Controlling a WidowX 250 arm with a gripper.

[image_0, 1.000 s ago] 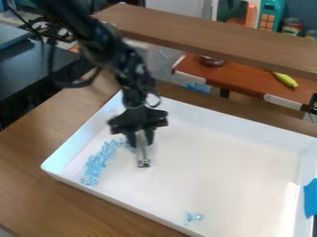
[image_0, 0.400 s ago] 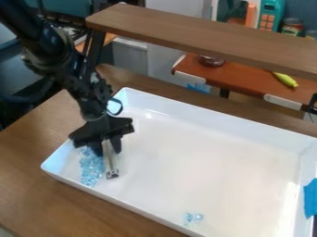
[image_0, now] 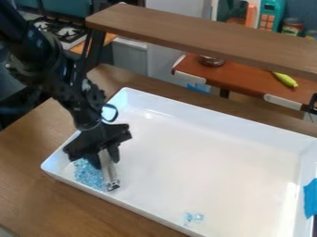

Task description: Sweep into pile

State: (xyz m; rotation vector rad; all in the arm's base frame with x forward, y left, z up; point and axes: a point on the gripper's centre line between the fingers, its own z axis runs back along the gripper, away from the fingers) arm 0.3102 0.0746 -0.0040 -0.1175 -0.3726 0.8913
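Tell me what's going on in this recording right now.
A black robot arm has its gripper down in the left part of a white tray, holding a narrow, light-coloured tool. Beside the tool, clear blue pieces lie bunched in the tray's left corner, so it looks like a sweeping job. It isn't finished: a few more blue pieces lie apart, near the tray's front edge.
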